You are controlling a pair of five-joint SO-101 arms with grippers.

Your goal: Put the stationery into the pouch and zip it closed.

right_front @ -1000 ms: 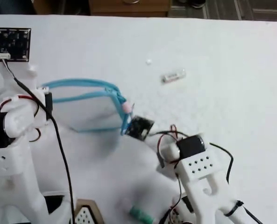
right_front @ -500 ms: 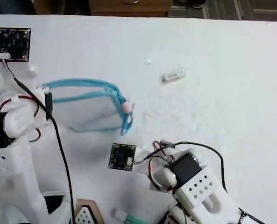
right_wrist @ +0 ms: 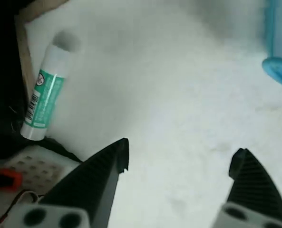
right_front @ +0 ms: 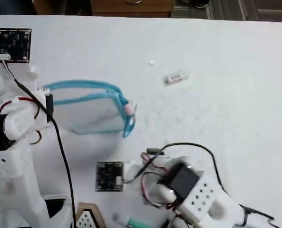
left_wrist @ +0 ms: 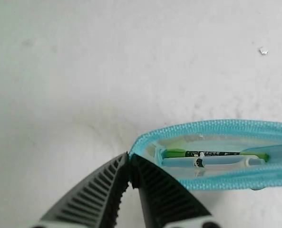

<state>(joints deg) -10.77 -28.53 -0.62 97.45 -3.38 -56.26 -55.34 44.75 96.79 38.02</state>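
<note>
— Where is the pouch (right_front: 91,108)?
— Held upright by the left gripper, towards the left arm's side; its blue zip edge gapes open, and the pink zip pull (right_front: 129,109) sits at the end nearer the middle of the table.
— Anything in it?
— A green pen (left_wrist: 212,153) and a white pen (left_wrist: 202,162) lie side by side inside, seen through the open mouth.
— And the left gripper (left_wrist: 129,159)?
— Its dark ribbed jaws are pressed together, with the pouch's end corner pinched at their tips.
— The right gripper (right_wrist: 181,149)?
— Spread wide and holding nothing; it hangs over bare table, apart from the pouch's blue edge.
— What is lying loose?
— A glue stick (right_wrist: 43,95), white and green, lies at the near edge of the table beside the right arm's base, clear of the jaws; a small pale tube (right_front: 176,77) rests farther out on the table, well apart from the pouch and from both arms.
</note>
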